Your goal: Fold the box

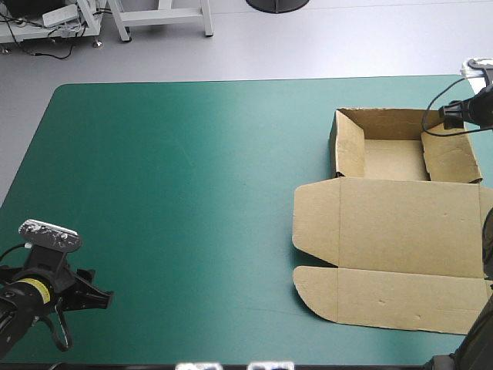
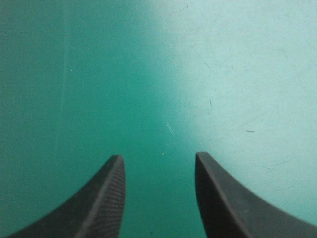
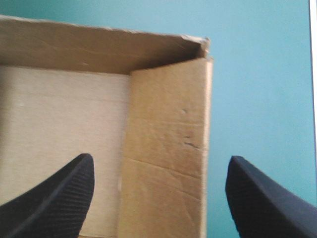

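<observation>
My right gripper (image 3: 161,163), spread wide, hangs over the right wall of the box (image 1: 385,223); my left gripper (image 2: 158,158), open and empty, sits at the tabletop's (image 1: 192,193) near-left corner.

The box (image 1: 385,202) lies on the right of the bench (image 1: 177,193), its tray (image 1: 394,159) far, its lid (image 1: 400,239) flat toward the near edge. The right claw (image 3: 161,157) is over the tray's far right corner. The left claw (image 2: 158,157) is over the near left corner, well apart.
</observation>
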Available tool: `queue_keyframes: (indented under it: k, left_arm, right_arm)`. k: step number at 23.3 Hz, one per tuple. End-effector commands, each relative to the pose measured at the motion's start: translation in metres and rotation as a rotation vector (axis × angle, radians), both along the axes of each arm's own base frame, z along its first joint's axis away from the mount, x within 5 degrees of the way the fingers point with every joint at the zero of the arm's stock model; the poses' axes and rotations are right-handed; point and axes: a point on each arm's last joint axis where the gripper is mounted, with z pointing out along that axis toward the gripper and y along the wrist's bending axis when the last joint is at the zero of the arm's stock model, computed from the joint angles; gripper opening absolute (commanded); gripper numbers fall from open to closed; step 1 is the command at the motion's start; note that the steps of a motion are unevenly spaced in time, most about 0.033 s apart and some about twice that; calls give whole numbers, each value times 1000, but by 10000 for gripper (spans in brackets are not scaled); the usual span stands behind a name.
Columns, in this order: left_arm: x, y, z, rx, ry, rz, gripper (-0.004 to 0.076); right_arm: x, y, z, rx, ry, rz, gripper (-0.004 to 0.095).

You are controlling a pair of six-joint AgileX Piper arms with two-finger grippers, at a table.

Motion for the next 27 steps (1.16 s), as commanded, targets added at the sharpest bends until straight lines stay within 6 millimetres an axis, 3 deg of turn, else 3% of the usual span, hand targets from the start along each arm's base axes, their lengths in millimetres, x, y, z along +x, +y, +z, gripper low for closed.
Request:
queue_keyframes:
  k: [1,4,6,8,10,15,18,22,27]
  left_arm:
    - [3,-1,10,-18,-71,-2,318]
    - [4,-1,10,-19,-76,-3,318]
    - [5,-2,11,-29,-97,-10,318]
    - [6,-4,13,-46,-117,-18,318]
    - [8,-5,14,-69,-135,-23,318]
    - [8,-8,15,-81,-151,-49,318]
    - [9,-8,15,-83,-155,-50,318]
    - [8,-10,15,-104,-150,-57,318]
    - [8,-14,16,-154,-151,-79,318]
  right_arm:
    - [-28,25,63,19,-167,54,649]
    - [-43,56,89,16,-231,122,643]
    - [-61,94,108,6,-272,212,643]
    - [-92,140,120,-43,-278,318,642]
    - [-123,162,117,-72,-248,352,642]
    - [-205,169,95,-28,-206,404,642]
    - [-241,165,79,-17,-229,395,642]
    - [-276,162,53,10,-200,382,642]
    - [-299,159,16,29,-143,358,642]
